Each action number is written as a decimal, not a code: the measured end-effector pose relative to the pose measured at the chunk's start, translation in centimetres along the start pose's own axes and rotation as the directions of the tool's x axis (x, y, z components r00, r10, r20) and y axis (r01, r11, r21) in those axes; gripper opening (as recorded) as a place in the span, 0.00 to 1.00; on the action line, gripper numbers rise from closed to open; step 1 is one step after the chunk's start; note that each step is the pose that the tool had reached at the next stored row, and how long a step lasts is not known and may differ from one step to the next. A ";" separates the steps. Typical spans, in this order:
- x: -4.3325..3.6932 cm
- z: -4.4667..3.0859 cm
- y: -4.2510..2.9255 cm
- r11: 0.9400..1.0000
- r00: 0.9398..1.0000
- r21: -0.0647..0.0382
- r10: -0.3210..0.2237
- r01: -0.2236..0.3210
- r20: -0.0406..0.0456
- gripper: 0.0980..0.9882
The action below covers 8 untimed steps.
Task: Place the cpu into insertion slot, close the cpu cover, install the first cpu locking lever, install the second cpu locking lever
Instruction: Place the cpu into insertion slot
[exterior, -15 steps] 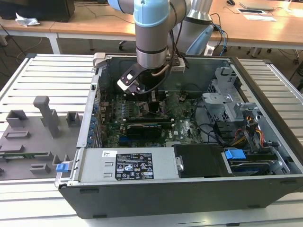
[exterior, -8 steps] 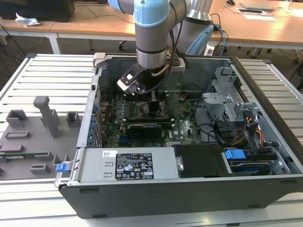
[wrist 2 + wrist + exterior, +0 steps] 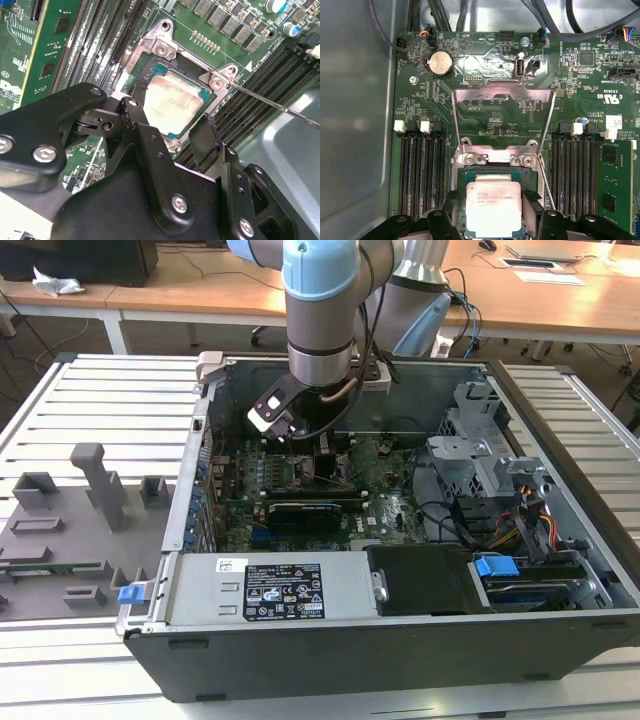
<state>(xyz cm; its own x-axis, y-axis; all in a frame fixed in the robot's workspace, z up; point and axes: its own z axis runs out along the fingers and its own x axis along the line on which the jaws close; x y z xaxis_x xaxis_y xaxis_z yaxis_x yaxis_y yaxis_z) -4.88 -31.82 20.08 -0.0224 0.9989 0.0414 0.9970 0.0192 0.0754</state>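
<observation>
While the cpu (image 3: pixel 493 207) lies flat in the insertion slot (image 3: pixel 161 48) directly beneath the gripper (image 3: pixel 169 125), the cpu cover (image 3: pixel 504 94) stands raised at one slot edge. The claw is not clamped.

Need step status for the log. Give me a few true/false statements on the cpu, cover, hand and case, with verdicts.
1. The cpu sits in the insertion slot. True.
2. The cpu cover is closed over the cpu. False: it is swung open, away from the socket, and the chip's top is bare.
3. The hand is right at the cpu. True.
4. The computer case has its side panel on. False: it lies open, with the motherboard exposed in the exterior view.
</observation>
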 end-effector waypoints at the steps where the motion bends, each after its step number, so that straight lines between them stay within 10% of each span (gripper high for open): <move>1: 0.00 0.00 0.00 1.000 1.000 0.000 -0.001 0.001 0.007 0.59; 8: -0.01 0.08 -0.01 1.000 1.000 0.000 -0.001 0.001 0.014 0.59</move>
<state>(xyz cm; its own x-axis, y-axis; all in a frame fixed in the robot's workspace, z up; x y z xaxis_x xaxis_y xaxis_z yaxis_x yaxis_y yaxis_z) -4.88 -31.83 20.01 -0.0224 0.9994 0.0274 0.9970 0.0203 0.0750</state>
